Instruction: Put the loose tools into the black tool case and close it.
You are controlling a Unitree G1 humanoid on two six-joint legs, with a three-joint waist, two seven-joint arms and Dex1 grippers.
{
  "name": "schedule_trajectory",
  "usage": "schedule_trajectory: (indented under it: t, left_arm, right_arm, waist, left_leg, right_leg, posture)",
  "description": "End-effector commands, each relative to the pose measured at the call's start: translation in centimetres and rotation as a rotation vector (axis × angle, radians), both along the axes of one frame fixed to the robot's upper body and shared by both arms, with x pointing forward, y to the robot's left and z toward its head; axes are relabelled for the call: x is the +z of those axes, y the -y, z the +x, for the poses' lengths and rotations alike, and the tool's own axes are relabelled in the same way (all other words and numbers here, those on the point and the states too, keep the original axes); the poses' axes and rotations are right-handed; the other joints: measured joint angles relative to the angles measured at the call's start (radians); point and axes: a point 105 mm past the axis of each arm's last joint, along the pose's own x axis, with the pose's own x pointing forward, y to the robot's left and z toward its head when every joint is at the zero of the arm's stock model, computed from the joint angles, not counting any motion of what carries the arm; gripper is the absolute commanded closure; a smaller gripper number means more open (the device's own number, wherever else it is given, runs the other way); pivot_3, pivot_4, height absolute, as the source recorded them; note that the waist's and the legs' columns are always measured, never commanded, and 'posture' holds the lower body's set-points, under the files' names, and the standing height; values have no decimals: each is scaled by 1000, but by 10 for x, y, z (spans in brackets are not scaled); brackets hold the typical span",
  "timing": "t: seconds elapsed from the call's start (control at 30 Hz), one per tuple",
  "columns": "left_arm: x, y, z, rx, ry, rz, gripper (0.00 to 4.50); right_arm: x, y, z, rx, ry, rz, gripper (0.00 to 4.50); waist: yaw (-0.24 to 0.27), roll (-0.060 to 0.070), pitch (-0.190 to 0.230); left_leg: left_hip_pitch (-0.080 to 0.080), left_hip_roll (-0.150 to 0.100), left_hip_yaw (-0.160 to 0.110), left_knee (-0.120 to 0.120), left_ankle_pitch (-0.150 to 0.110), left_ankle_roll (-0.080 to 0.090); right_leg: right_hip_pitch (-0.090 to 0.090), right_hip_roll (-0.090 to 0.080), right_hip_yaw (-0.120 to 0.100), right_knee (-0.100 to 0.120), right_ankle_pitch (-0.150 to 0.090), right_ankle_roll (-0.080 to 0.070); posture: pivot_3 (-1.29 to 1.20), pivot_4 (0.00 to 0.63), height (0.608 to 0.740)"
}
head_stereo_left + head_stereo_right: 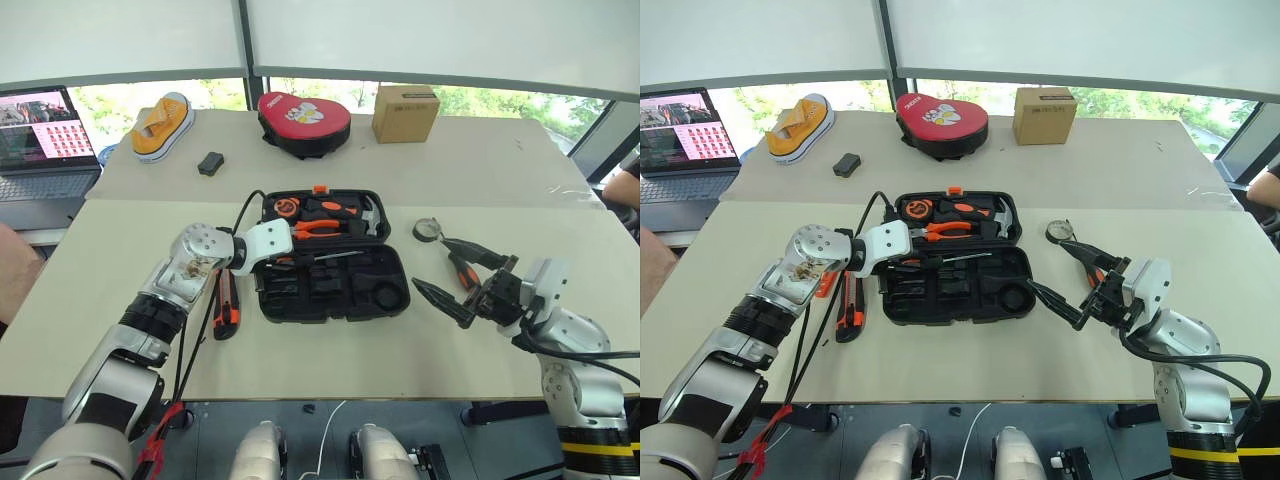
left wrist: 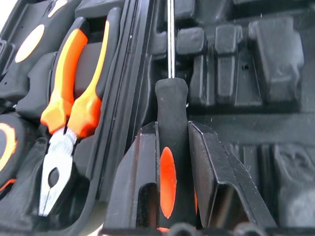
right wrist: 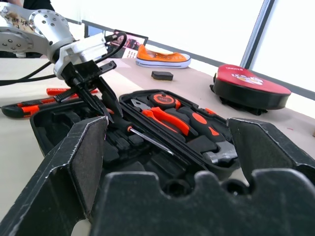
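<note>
One screwdriver (image 2: 172, 147) in left jaws, one open tool case (image 1: 335, 285), perhaps one knife (image 1: 227, 310).

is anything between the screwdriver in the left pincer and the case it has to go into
Nothing visible blocks it. The left pincer is shut on the screwdriver, which hangs right over the open black tool case, its shaft pointing along bare moulded recesses. The pliers sit off to one side, in the other half.

The open tool case (image 1: 335, 255) lies mid-counter (image 1: 120, 240). Pliers (image 1: 318, 228) and a hammer (image 1: 371, 216) sit in its far half. A utility knife (image 1: 227, 305) lies left of it, a tape roll (image 1: 428, 230) right. Behind lie a pouch (image 1: 303, 122), box (image 1: 405, 112) and shoe (image 1: 163, 125).
</note>
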Motion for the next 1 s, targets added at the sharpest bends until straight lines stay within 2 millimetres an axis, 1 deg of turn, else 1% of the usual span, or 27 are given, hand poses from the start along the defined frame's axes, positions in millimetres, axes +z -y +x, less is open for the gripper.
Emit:
schedule_trajectory:
  t: [0.03,0.1,0.13,0.2,0.23,0.3,0.37,0.47,0.5,0.57,0.67,0.73,0.8,0.83,0.9,1.0]
  left_arm:
    - [9,-9,9,14,67,48,3832]
    - [9,-6,12,7,81,46,3832]
    - [8,-4,12,7,66,38,3445]
    - [13,4,11,-24,76,-10,2711]
    - [19,9,11,-34,93,-49,2392]
    - [33,15,13,-32,138,-140,1536]
    - [41,16,14,-23,155,-195,832]
    - [47,16,13,-4,145,-283,832]
    - [44,15,13,11,128,-299,1039]
    - [37,15,14,47,105,-332,1648]
    - [23,20,14,72,53,-348,2835]
    - [9,23,11,69,24,-305,3549]
    - [-6,24,7,60,-13,-250,4365]
    - [-16,25,6,71,-38,-217,4459]
    - [-30,26,7,109,-70,-183,4459]
    - [-40,29,7,131,-112,-175,4459]
  right_arm:
    - [8,-1,-4,-7,28,11,0]
    - [8,-2,-5,-7,25,13,0]
    - [7,-2,-5,-7,21,16,0]
    - [6,-4,-7,-4,11,19,0]
    - [6,-4,-8,-2,5,22,0]
    - [5,-5,-10,1,-4,26,0]
    - [4,-5,-11,1,-10,27,0]
    - [3,-5,-12,1,-22,29,0]
    - [3,-5,-12,-1,-24,31,0]
    - [3,-4,-12,-4,-28,36,0]
    - [2,-5,-12,-5,-30,38,0]
    - [2,-5,-12,-6,-31,38,0]
    - [2,-5,-12,-9,-30,38,0]
    - [2,-4,-12,-11,-30,38,0]
    - [2,-4,-12,-15,-30,38,0]
    - [1,-3,-12,-21,-31,40,0]
  waist:
    - [1,0,0]
    - [-1,0,0]
    - [0,0,0]
    - [1,0,0]
    - [2,0,0]
    - [5,0,0]
    - [5,0,0]
    - [5,0,0]
    - [5,0,0]
    - [5,0,0]
    - [5,0,0]
    - [5,0,0]
    - [5,0,0]
    - [5,0,0]
    - [5,0,0]
    - [6,0,-1]
  left_leg:
    - [0,0,0,0,0,0]
    - [0,0,0,0,0,0]
    - [1,0,0,0,0,0]
    - [1,0,0,0,0,0]
    - [1,0,-1,0,0,0]
    - [0,0,-1,1,0,0]
    - [-1,0,-2,1,0,0]
    - [-1,0,-4,2,0,0]
    - [-1,0,-4,2,0,0]
    - [-1,0,-4,2,0,0]
    - [0,0,-4,2,0,0]
    - [0,0,-4,2,0,0]
    - [0,0,-4,2,0,0]
    - [0,0,-4,2,0,0]
    - [0,0,-4,2,0,0]
    - [2,-1,-4,2,0,0]
  right_leg:
    - [0,0,0,0,0,0]
    - [0,0,0,0,0,0]
    - [0,0,0,1,0,0]
    - [0,0,0,1,0,0]
    - [0,0,0,1,0,0]
    - [0,0,0,0,0,0]
    - [0,0,-1,0,0,1]
    - [0,0,-1,1,0,1]
    - [0,0,-1,1,0,1]
    - [0,0,-1,1,0,1]
    - [1,0,-1,1,0,1]
    - [1,0,-1,1,0,1]
    - [1,0,-1,1,0,1]
    - [1,0,-1,1,0,1]
    - [1,0,-1,1,0,1]
    - [4,0,-1,0,0,1]
  posture:
    - [0,150,740]
    - [0,150,740]
    - [0,150,740]
    - [0,150,740]
    - [0,150,740]
    - [0,150,740]
    - [0,150,740]
    - [0,150,740]
    - [0,150,740]
    - [0,150,740]
    - [0,150,740]
    - [0,150,740]
    - [0,150,740]
    - [0,150,740]
    - [0,150,740]
    - [0,150,740]
